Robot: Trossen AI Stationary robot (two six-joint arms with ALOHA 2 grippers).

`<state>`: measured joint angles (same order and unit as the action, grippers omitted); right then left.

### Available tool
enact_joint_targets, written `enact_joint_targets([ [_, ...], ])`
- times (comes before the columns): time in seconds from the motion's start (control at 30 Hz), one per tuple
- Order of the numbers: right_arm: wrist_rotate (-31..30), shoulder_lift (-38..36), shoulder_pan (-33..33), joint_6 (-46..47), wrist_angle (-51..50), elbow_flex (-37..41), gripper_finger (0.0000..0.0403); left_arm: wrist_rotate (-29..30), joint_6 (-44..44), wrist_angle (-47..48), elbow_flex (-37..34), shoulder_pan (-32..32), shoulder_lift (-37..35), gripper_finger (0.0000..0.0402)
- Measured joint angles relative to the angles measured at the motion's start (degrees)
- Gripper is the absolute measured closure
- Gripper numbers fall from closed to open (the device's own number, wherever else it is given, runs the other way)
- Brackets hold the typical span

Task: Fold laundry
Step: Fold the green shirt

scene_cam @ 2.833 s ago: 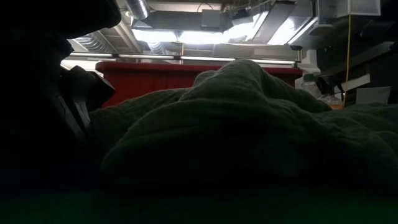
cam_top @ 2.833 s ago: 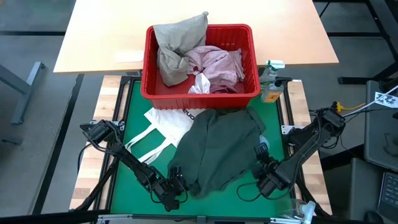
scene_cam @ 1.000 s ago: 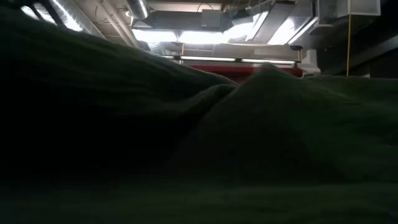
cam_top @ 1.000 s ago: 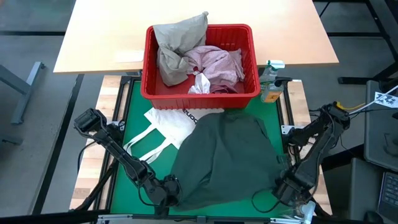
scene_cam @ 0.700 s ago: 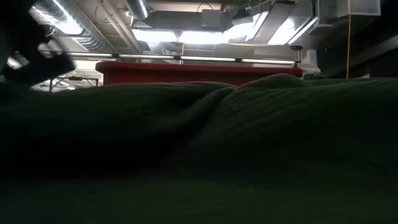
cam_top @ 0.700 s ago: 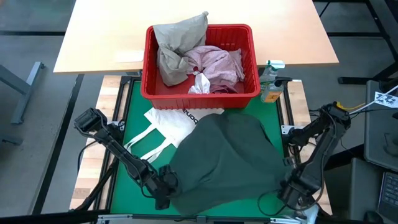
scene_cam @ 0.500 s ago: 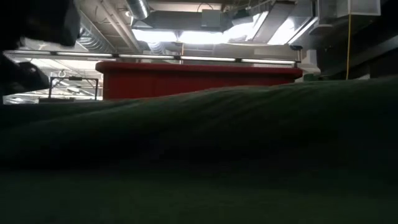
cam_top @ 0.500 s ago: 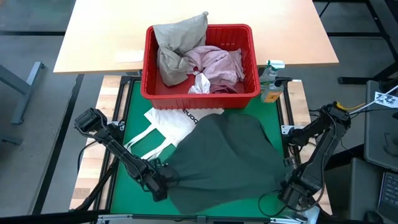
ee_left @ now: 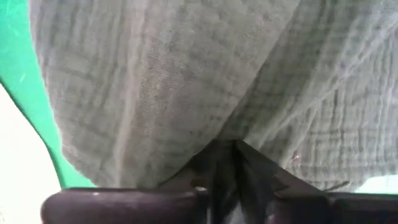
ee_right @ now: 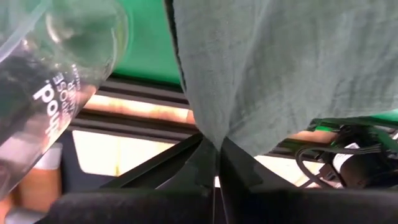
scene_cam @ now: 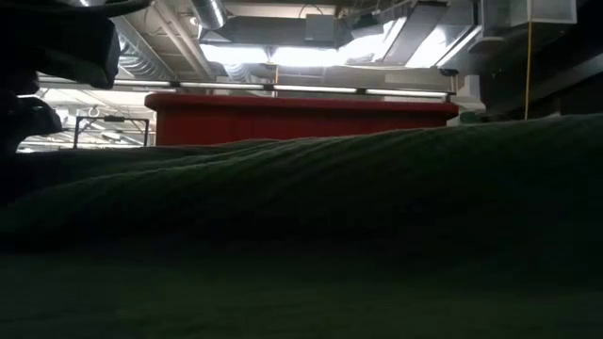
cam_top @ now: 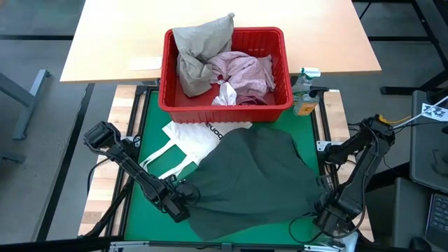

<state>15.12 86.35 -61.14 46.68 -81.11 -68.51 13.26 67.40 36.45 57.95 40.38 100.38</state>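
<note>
High view: crinkly grey-green garment (cam_top: 255, 178), spread.

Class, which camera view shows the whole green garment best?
The high view: the garment lies spread on the mat, outline complete. The low view shows only a dark ridge; the wrist views show pinched corners.

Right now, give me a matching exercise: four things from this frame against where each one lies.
Things:
1. dark green garment
2. beige garment
3. white tote bag
4. spray bottle

Places:
A. in the red basket
B. partly under the dark cloth, left of it
C. spread on the green mat, pinched by the left gripper and right gripper
D. right of the basket

Pairs: 1-C, 2-A, 3-B, 4-D
</note>
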Motion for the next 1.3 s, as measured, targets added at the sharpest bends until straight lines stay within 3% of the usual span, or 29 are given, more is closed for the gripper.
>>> enact_joint_targets([
  [0.3,-2.08,0.0,0.02,0.12,-0.01,0.0,0.0393,-1.07,0.03,-2.84,0.0,0.02,0.02,0.0281],
  [1.1,-4.27,0.02,0.02,3.76,-4.94,0.0,0.0393,-1.32,-0.32,-8.37,0.0,-0.42,0.01,0.0282],
  [1.3,-7.13,0.02,0.02,3.01,-5.03,0.0,0.0392,-1.36,-1.45,-8.28,0.0,-0.36,-2.84,0.0282],
])
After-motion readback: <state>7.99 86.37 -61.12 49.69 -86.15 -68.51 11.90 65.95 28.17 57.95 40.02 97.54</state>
